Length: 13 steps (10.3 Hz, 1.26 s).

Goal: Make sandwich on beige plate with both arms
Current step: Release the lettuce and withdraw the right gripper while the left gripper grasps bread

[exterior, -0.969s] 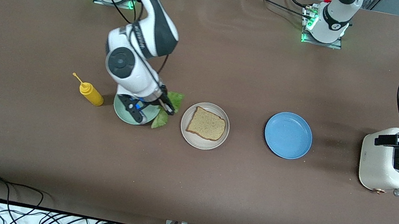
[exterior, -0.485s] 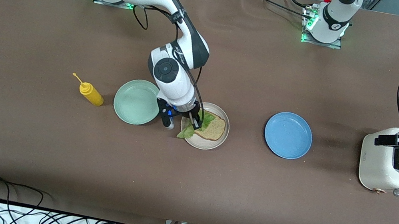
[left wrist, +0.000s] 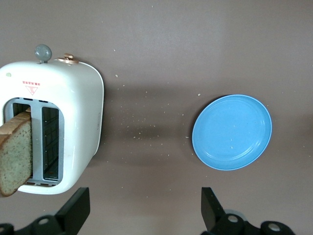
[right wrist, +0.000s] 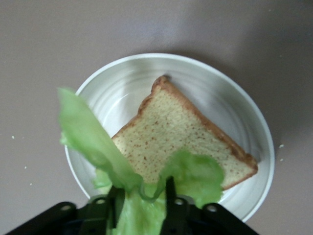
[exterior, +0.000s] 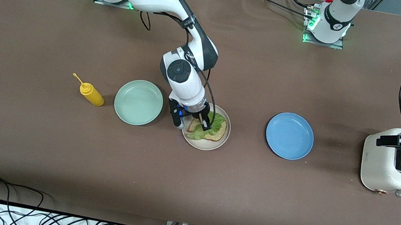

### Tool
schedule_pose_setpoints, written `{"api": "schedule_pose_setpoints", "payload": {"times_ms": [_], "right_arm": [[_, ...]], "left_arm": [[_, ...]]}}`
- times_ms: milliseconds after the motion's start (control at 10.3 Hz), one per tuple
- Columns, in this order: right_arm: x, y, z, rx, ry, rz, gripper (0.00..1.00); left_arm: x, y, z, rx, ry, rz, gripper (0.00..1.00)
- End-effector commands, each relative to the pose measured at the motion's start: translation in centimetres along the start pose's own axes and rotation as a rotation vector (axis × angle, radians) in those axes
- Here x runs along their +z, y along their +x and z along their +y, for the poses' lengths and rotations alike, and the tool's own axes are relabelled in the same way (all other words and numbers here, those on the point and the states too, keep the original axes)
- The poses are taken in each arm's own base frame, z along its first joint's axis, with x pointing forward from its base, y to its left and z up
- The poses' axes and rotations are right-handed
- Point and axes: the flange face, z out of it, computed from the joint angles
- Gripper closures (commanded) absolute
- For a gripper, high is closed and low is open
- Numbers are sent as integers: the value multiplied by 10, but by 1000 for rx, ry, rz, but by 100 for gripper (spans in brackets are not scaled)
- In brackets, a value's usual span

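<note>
We see the beige plate (exterior: pixel 220 142) mid-desk, with one bread slice (right wrist: pixel 190 142) on it. The right hand (exterior: pixel 202 123) hangs over that plate, its fingers (right wrist: pixel 169 192) opening around a lettuce leaf (exterior: pixel 211 127) draped across the bread. The left hand (left wrist: pixel 142 215), spread wide and empty, hovers over the toaster (exterior: pixel 385 162), where a second slice (left wrist: pixel 14 159) stands in a slot. We judge the sandwich half made: the top slice remains.

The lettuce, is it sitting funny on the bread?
A bit. The lettuce lies crumpled over one part of the bread slice on the beige plate, one strip standing up, its end between the right gripper jaws.
</note>
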Motion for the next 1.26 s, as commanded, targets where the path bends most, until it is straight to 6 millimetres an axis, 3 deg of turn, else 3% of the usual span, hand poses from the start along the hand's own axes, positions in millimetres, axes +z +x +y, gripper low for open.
{"api": "schedule_pose_setpoints", "payload": {"times_ms": [0, 194, 485, 872, 1066, 1163], "right_arm": [[-14, -6, -9, 2, 6, -4, 25], [-36, -1, -13, -13, -47, 14, 25], [-88, 24, -20, -177, -160, 96, 25], [-160, 92, -23, -495, -302, 125, 19], [-189, 139, -12, -648, -331, 121, 19], [-203, 161, -3, -721, -344, 111, 19]], "left_arm": [[-3, -3, 0, 17, 29, 0, 0], [-3, -3, 0, 17, 29, 0, 0], [-5, 2, -7, 12, 32, 43, 0], [8, 7, -54, 86, 42, 46, 0], [19, 11, -70, 200, 146, 33, 0], [29, 9, -91, 182, 142, 29, 0]]}}
